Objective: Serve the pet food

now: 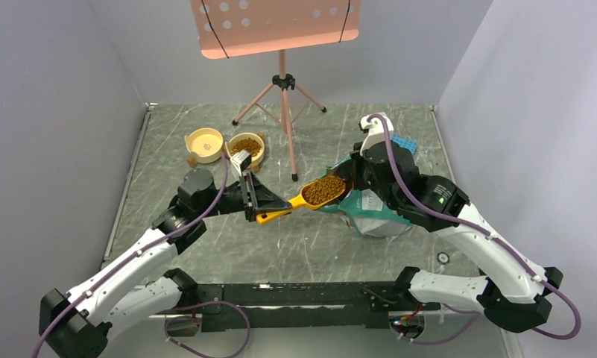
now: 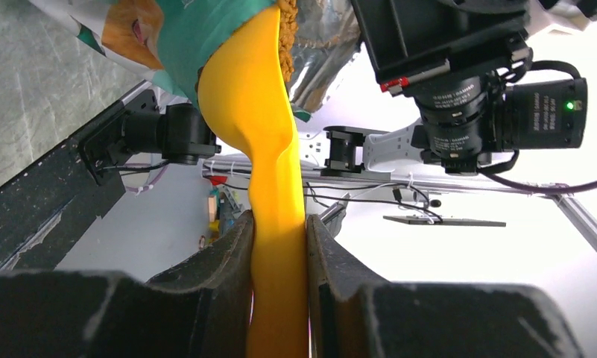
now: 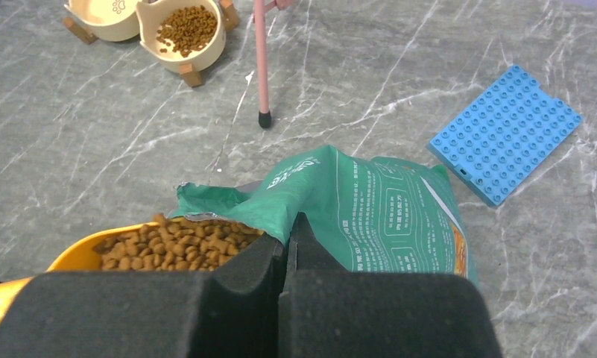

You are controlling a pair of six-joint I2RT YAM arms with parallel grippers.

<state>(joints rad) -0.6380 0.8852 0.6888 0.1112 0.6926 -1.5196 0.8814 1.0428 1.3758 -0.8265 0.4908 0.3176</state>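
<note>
My left gripper [image 1: 261, 211] is shut on the handle of a yellow scoop [image 1: 304, 200], seen from below in the left wrist view [image 2: 269, 149]. The scoop is heaped with brown kibble pet food [image 1: 325, 189], also in the right wrist view [image 3: 176, 242], and hangs just outside the mouth of the teal-green bag [image 1: 373, 209]. My right gripper [image 1: 352, 173] is shut on the bag's upper edge [image 3: 302, 198] and holds it up. At the back left, one cream bowl [image 1: 246, 147] holds kibble [image 3: 187, 28]; the bowl beside it [image 1: 205, 143] shows only a few specks.
A pink music stand on a tripod [image 1: 283, 97] stands behind the bowls, one foot [image 3: 264, 118] near the bag. A blue studded baseplate [image 3: 505, 133] lies right of the bag. Grey walls close in the left and right sides.
</note>
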